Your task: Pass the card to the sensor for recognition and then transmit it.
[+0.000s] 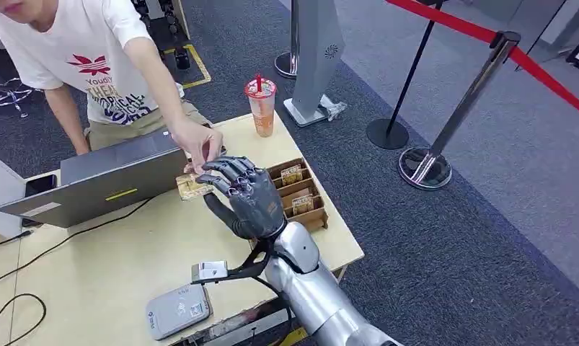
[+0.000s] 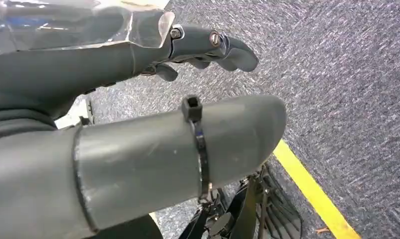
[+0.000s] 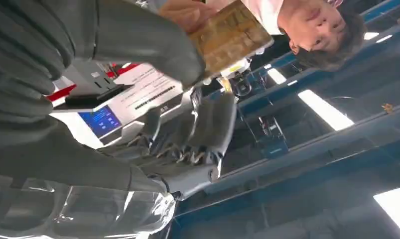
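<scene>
My right hand [image 1: 246, 194] is raised over the table with its fingers spread. The brownish card [image 1: 189, 187] lies just past my fingertips, under a person's hand [image 1: 197, 141] that grips it. In the right wrist view the card [image 3: 232, 35] sits against my thumb's tip, pinched at its far end by the person's fingers [image 3: 187, 12], while my other fingers [image 3: 198, 129] stay apart from it. The grey card sensor [image 1: 177, 311] lies at the table's near edge. My left hand [image 2: 138, 144] hangs over the carpet and holds nothing.
An open laptop [image 1: 106, 179] stands left of the card. A wooden card box [image 1: 309, 216] with several cards sits right of my hand. A drink cup [image 1: 261, 108] stands at the table's far edge. Stanchions [image 1: 425, 166] with red tape stand on the carpet to the right.
</scene>
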Action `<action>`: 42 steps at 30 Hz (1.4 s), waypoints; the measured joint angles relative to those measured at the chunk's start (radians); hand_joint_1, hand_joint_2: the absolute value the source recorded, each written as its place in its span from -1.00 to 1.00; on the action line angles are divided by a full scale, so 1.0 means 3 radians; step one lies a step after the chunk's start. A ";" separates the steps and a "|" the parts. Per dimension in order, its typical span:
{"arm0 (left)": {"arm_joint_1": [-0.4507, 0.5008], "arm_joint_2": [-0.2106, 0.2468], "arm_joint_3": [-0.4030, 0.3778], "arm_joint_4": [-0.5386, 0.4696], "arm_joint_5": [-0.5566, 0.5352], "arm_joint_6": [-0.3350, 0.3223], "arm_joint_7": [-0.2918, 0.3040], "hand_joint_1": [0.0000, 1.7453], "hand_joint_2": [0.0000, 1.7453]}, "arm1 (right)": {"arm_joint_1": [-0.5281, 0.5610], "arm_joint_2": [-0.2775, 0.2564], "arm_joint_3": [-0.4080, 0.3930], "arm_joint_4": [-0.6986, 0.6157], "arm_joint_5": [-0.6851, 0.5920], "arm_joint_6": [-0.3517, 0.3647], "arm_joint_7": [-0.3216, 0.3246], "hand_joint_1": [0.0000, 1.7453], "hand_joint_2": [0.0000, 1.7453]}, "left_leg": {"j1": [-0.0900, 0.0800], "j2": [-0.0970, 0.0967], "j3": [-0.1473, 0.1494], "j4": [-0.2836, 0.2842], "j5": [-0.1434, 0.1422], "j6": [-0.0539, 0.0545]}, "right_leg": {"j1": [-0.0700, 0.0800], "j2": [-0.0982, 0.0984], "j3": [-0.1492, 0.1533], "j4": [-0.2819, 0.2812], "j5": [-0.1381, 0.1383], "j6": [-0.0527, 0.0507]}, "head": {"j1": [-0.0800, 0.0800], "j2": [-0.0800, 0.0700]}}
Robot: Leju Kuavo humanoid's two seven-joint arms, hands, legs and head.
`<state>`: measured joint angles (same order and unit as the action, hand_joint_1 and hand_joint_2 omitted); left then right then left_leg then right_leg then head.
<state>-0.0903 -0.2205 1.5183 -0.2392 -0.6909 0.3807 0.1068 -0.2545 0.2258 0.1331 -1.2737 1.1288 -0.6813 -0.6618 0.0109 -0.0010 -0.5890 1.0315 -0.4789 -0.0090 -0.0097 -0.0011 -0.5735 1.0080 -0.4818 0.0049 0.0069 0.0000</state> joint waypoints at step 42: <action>-0.0003 -0.0150 0.0000 0.0000 0.0066 0.0268 -0.0084 -1.00 -1.00 | 0.0071 -0.0057 0.0192 -0.0156 -0.0069 0.0000 0.0281 -1.00 1.00 | 0.0000 0.0000 0.0000 0.0000 0.0000 0.0000 | 0.0000 0.0000 0.0000 0.0000 0.0000 0.0000 | 0.0000 0.0000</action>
<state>-0.0913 -0.2655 1.5183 -0.2392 -0.6710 0.4612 0.0816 -0.2333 0.2087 0.1907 -1.3207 1.1082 -0.6813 -0.5775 0.0109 -0.0010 -0.5889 1.0316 -0.4790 -0.0090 -0.0097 -0.0011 -0.5735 1.0080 -0.4818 0.0049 0.0069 0.0000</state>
